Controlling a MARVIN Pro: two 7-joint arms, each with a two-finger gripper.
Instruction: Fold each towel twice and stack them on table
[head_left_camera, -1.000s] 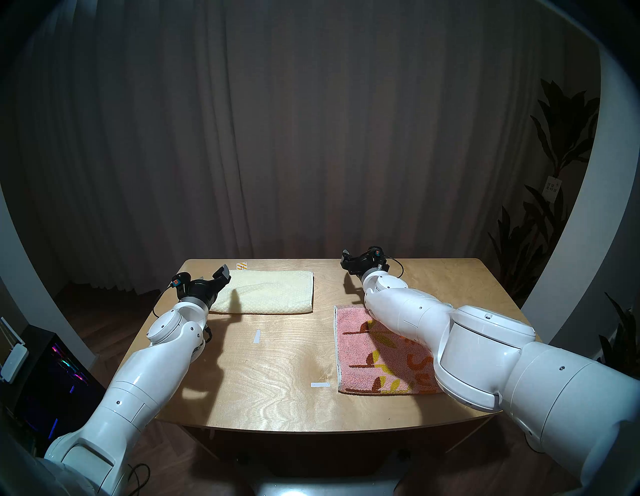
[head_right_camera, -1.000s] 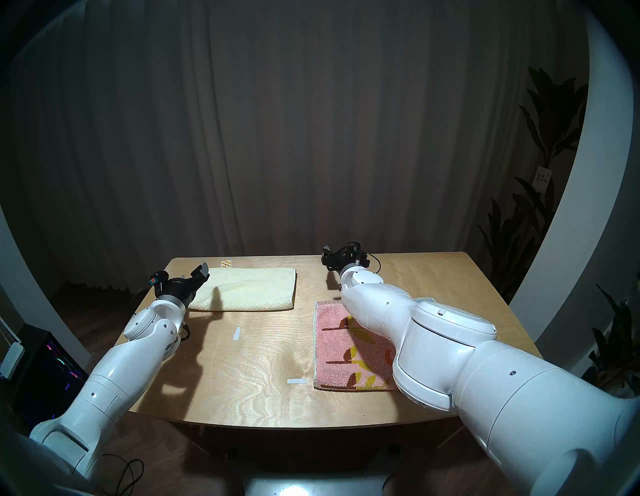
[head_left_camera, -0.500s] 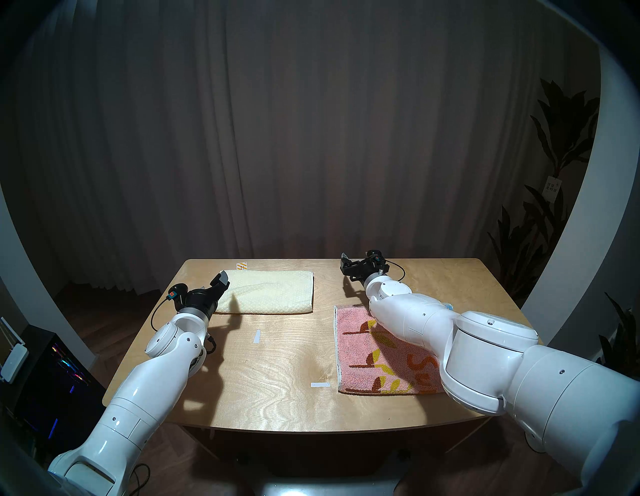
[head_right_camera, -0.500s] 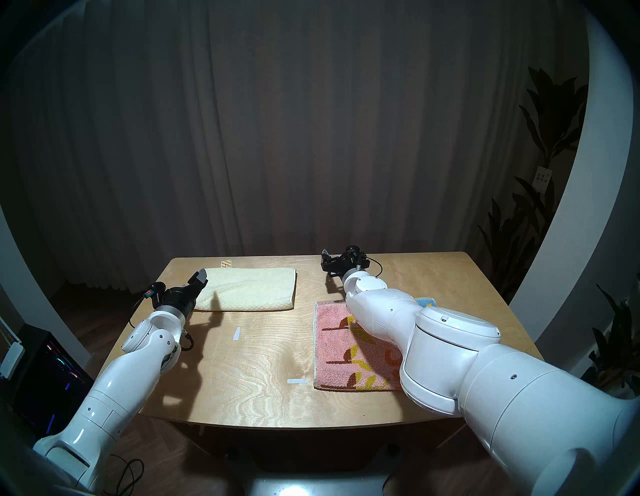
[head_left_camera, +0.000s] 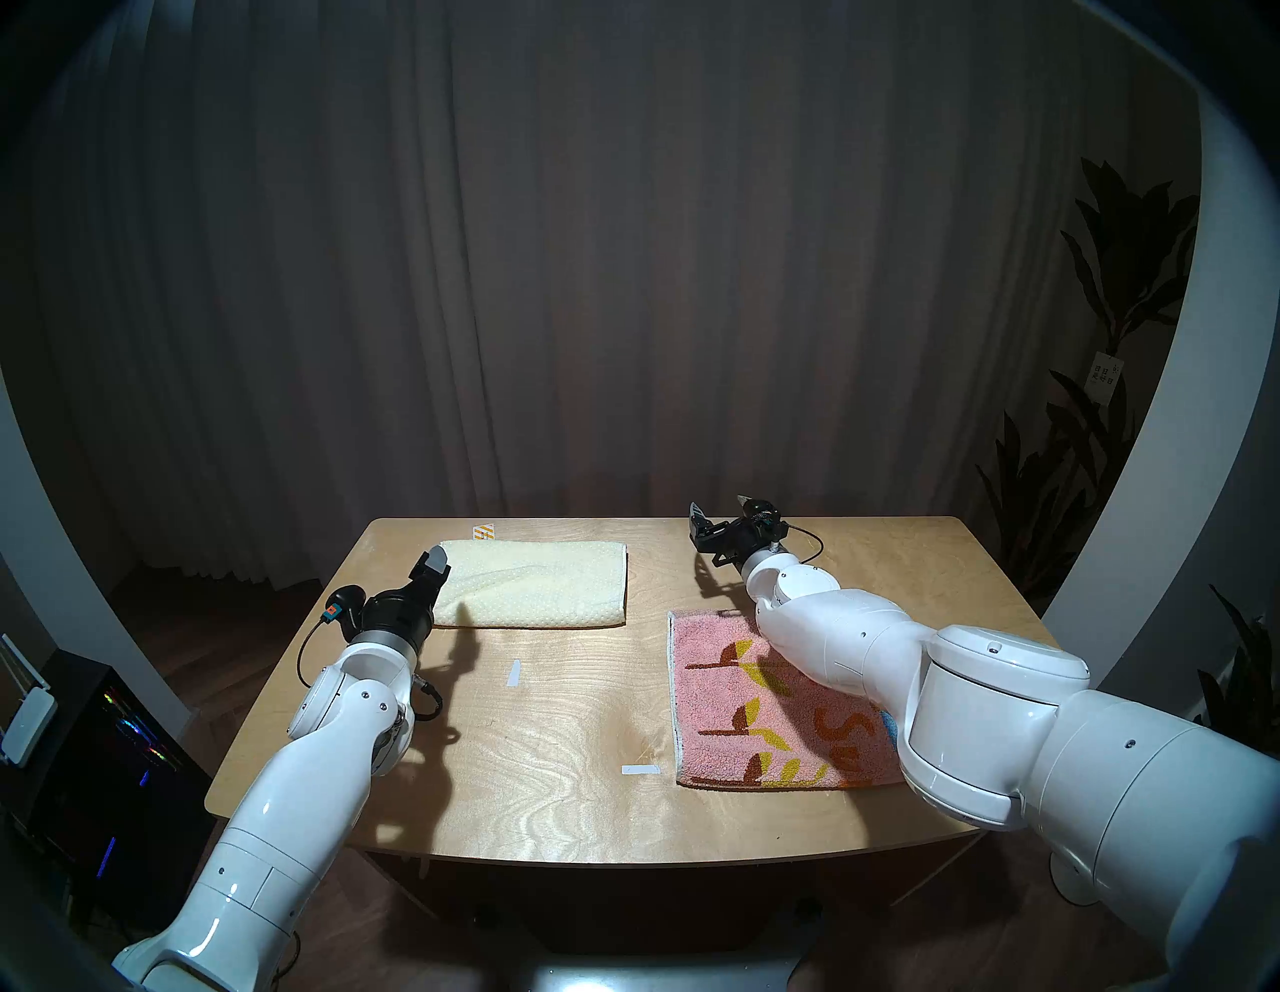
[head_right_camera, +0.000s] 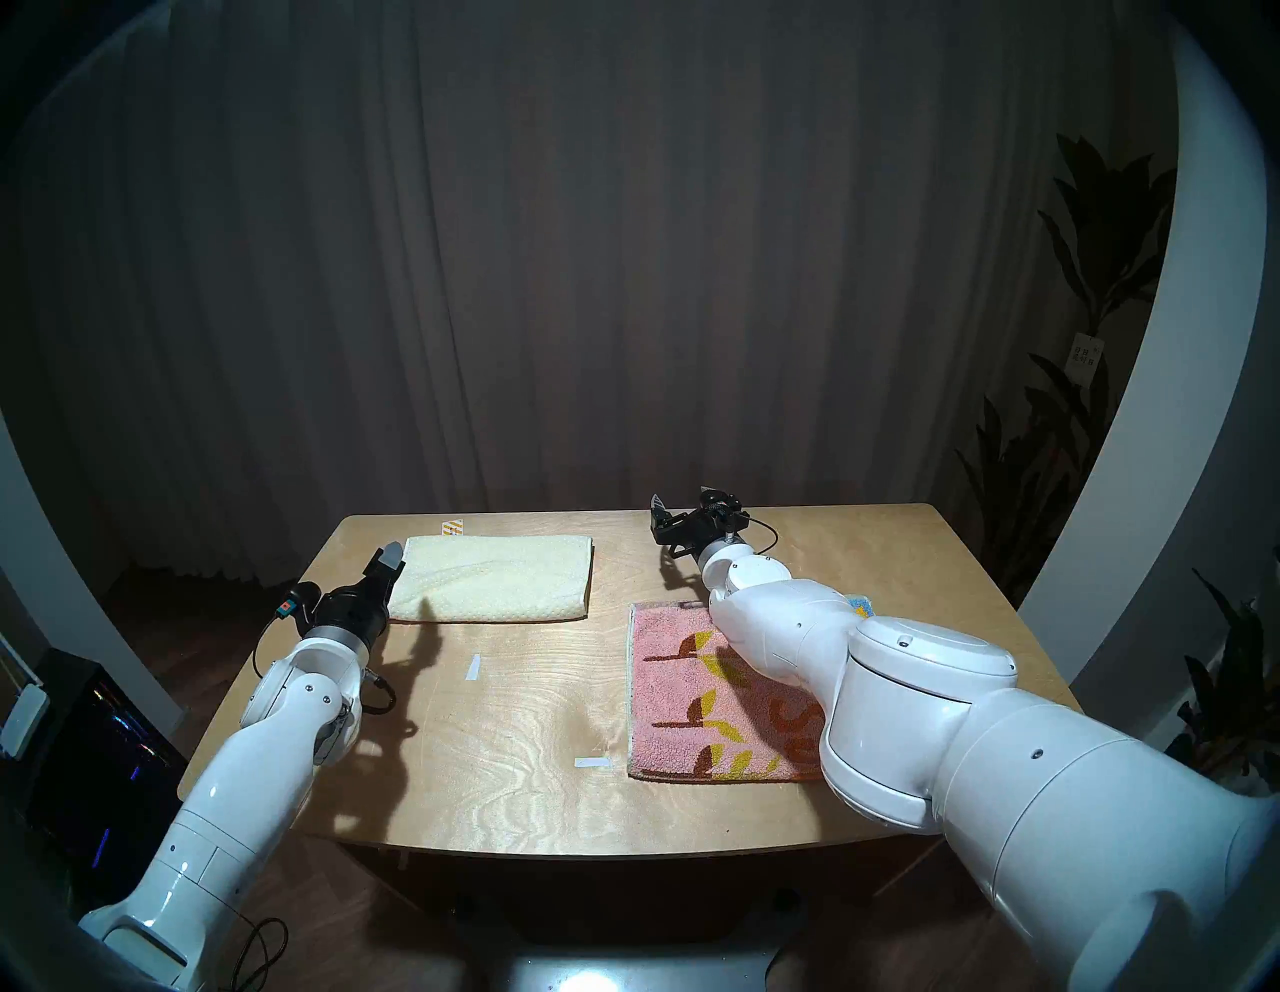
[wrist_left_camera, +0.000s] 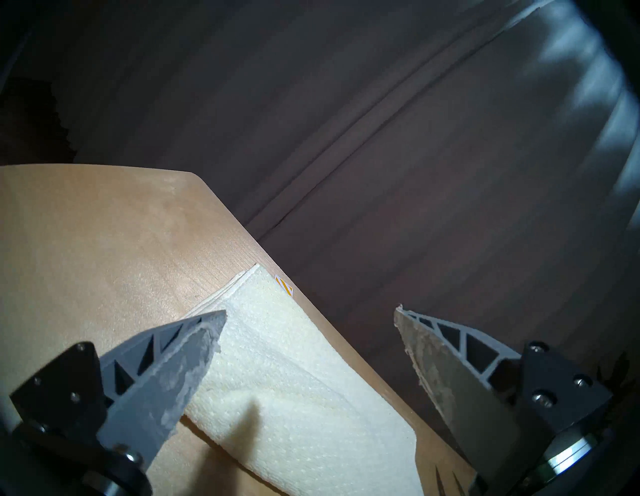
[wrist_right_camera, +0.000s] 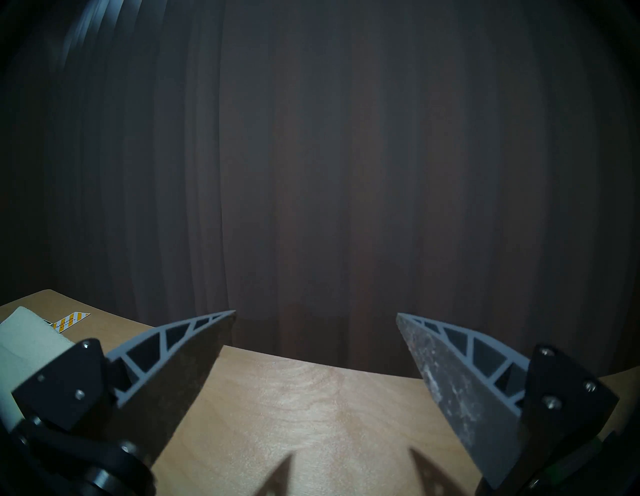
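Both grippers wide, empty, above table (head_left_camera: 554, 796).

Cream towel (head_left_camera: 537, 583) folded, far-left of table, just beside L gripper (wrist_left_camera: 310, 320).

Pink towel (head_left_camera: 734, 706) flat, near-right, partly under R arm; R gripper (wrist_right_camera: 316, 317) beyond its far edge, pointing level.

Judgement: pink towel next.
- drop both grippers to one edge, pinch corners only
- lift low, carry across evenly, align edges before release
- risk: single-layer slip, skewed fold

The light plywood tabletop (head_left_camera: 554, 748) shows swirling wood grain with a soft sheen. The cream-yellow terry towel (head_left_camera: 537, 582) looks matt, with a raised dotted texture. The pink patterned terry towel (head_left_camera: 734, 713) is looped and fuzzy. The left claw's (wrist_left_camera: 308, 325) grey plastic fingers (wrist_left_camera: 173, 374) carry worn, rough pads.
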